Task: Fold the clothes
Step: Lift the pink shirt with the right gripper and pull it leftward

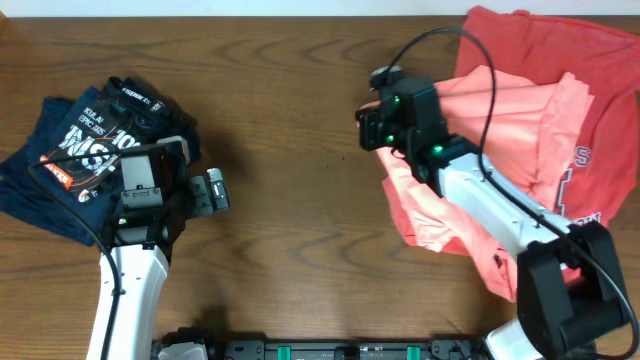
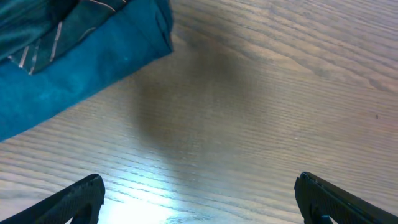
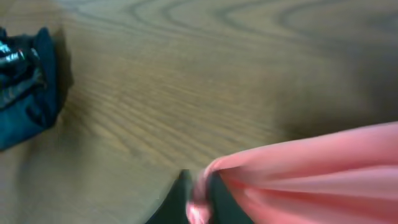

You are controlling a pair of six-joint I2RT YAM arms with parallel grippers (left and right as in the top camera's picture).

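Wooden table point(image 1: 300, 120), salmon-pink T-shirt point(image 1: 530, 120) edge between right gripper point(image 3: 199, 194) jaws, left gripper point(image 1: 218, 190) wide, empty.

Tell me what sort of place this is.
Probably a robot lab or test bench set up for folding laundry, not a home. A left arm and a right arm stand at a wooden table, with a navy T-shirt, a salmon-pink T-shirt and a darker red T-shirt lying on it.

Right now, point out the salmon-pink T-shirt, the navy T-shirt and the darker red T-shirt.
salmon-pink T-shirt point(image 1: 525, 125), overhead view, its spread middle.
navy T-shirt point(image 1: 95, 130), overhead view, its white lettering.
darker red T-shirt point(image 1: 605, 60), overhead view, its upper right part.
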